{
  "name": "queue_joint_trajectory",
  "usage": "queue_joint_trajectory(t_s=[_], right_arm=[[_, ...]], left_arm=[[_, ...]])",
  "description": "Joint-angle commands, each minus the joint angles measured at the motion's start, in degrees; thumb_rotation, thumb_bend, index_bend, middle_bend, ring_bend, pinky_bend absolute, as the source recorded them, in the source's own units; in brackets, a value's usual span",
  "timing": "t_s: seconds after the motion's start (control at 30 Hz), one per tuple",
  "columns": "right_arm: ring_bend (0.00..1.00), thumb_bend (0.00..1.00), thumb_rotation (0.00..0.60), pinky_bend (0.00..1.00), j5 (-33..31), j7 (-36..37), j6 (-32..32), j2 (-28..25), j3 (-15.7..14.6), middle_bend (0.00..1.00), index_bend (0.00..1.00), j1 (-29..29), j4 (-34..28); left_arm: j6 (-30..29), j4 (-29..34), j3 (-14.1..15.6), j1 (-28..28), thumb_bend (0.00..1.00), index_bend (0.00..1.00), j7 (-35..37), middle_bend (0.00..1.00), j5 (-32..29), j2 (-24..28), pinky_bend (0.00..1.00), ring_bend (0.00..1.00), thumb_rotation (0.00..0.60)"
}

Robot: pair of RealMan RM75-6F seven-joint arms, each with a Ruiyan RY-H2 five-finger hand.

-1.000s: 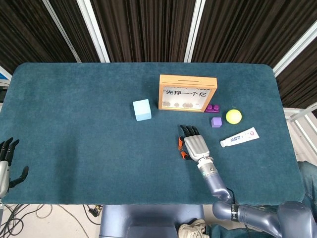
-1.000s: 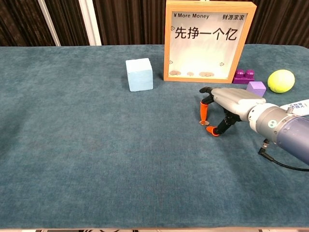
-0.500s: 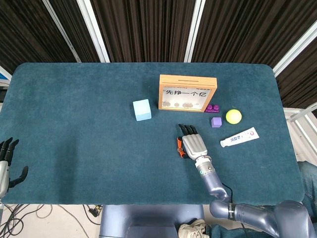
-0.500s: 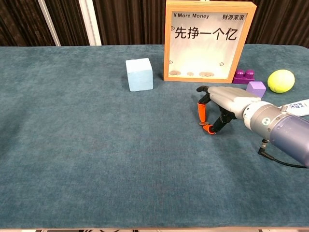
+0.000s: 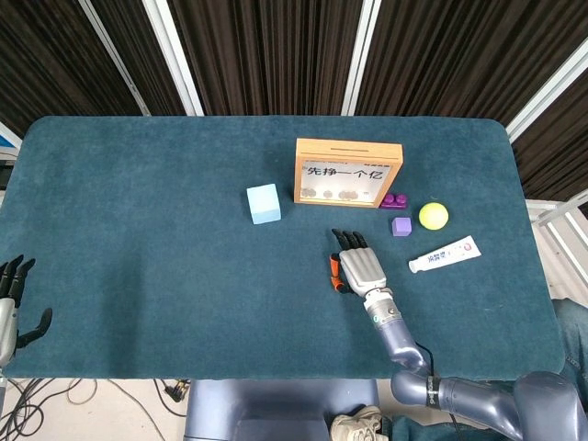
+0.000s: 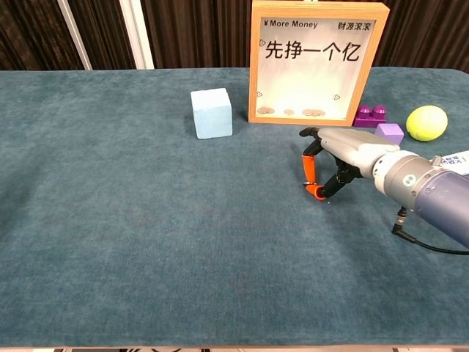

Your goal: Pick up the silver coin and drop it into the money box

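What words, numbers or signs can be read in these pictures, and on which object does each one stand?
"¥More Money": top left of the wooden-framed money box with a clear front.
"财源滚滚": top right of the same box, small.
"先挣一个亿": large black characters across the box front.
White toothpaste tube with red and blue print: too small to read.
Light blue cube, purple bricks, yellow ball: no text.

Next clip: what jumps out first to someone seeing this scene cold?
The right hand at centre-right, its orange-tipped fingers pinched together just above the cloth; whether the coin is between them cannot be told. Behind it stands the wooden money box, coins visible at the bottom of its window.
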State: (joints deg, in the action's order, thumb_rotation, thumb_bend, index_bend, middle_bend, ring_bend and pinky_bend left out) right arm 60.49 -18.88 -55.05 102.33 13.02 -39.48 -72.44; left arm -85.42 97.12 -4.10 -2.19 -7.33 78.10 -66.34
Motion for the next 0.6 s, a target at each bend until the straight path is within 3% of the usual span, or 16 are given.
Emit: queue_joint_trajectory(t_s=[0.03,0.37,0.6], right_arm=[[0.00,0.61,0.600,0.00,-0.3,0.0,0.0,-0.2,0.0,0.02,0.68,0.1,-0.3],[0.00,0.61,0.600,0.00,0.6,1.6,-1.3,-4.5,0.6,0.02,0.72,1.2,-5.1],[0.00,0.61,0.600,0.00,2.8,1.1,-7.0,-16.9,1.8,0.02,0.72,4.9,-20.3]], left_arm=[[0.0,0.0,0.0,0.0,0.36,0.09,0.0,0.00,0.0,0.0,0.00,0.00,0.600],[0.0,0.0,0.0,0.0,0.36,0.09,0.3,0.00,0.0,0.1,0.00,0.00,0.600],[-0.1,0.1,0.0,0.1,0.36,0.09,0.4,0.00,0.1,0.1,0.00,0.00,0.600]])
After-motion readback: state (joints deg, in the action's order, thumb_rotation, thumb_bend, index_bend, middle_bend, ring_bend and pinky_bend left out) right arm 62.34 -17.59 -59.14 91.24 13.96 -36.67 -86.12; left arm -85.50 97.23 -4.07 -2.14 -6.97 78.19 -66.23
